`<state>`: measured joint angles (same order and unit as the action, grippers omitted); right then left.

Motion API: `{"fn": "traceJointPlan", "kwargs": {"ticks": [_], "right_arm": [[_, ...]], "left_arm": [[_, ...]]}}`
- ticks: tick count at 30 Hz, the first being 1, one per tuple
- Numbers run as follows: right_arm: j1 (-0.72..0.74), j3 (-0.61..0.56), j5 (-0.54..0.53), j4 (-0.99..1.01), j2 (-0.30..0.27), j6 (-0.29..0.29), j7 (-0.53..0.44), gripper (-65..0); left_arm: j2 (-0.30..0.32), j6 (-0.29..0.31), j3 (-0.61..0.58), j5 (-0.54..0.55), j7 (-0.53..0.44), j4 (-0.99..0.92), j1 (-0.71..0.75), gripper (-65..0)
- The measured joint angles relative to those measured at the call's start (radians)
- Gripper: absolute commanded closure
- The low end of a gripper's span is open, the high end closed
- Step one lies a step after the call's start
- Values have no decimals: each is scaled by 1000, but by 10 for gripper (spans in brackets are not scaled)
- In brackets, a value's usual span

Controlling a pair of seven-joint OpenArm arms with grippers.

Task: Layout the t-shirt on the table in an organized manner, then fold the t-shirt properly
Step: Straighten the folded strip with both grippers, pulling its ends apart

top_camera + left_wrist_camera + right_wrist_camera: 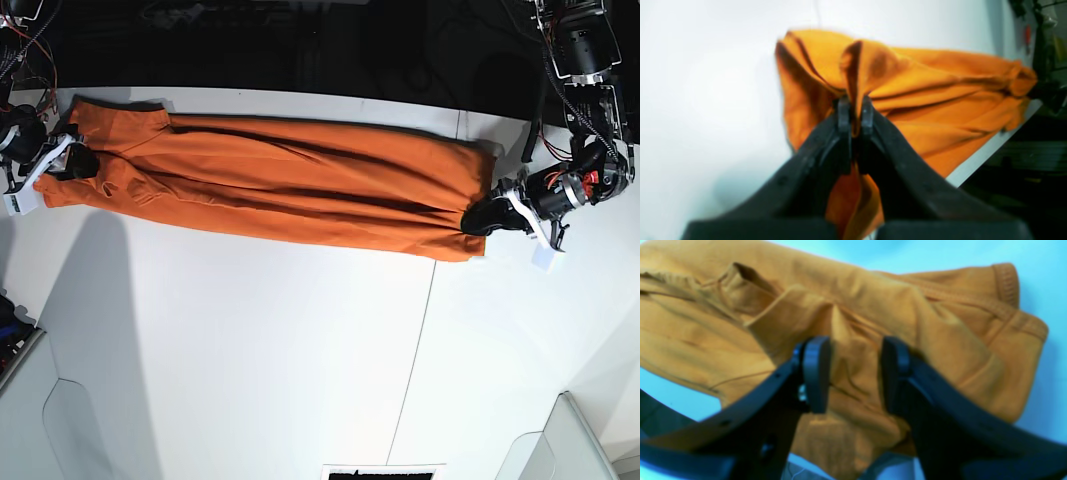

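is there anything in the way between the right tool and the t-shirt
Nothing visible. The right tool has its jaws apart with a ridge of the orange t-shirt between them; whether they press it is unclear. The left tool is shut on cloth at the other end, and the shirt is stretched across the table.

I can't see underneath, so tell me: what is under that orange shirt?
The white table shows all around the t-shirt, which lies stretched in a long band between the left claw and right claw. Anything beneath the cloth is covered.
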<state>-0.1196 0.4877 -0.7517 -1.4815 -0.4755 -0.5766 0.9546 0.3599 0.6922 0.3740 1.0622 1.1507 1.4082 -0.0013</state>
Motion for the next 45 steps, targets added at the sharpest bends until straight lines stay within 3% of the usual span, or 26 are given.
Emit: {"fn": "traceJointPlan", "kwargs": {"ticks": [6,13,16,28,34,39,40,43,45], "right_arm": [[1,0,5,0,32,0,-1,-257],[3,1,4,0,97,0,-16,-257],[3,1,5,0,97,0,-16,-257],[3,1,9,0,90,0,-15,-257],[3,1,9,0,90,0,-16,-257],[3,1,12,0,90,0,-16,-257],[3,1,12,0,90,0,-16,-257],[3,1,12,0,90,0,-15,-257],[3,1,12,0,90,0,-15,-257]], "left_arm": [[3,-3,-22,6,11,166,5,0],[-11,-3,-229,-21,17,290,2,0],[-34,-3,-276,-103,20,289,7,0],[-39,-3,-147,-178,13,289,24,0],[-30,-3,-40,-187,-22,261,97,0],[-30,-3,-16,-229,-79,254,124,0],[-30,-3,-16,-247,-100,254,123,-23],[-30,-4,-17,-332,-159,254,123,-221],[-30,-48,-17,-382,-175,253,123,-323]]}}
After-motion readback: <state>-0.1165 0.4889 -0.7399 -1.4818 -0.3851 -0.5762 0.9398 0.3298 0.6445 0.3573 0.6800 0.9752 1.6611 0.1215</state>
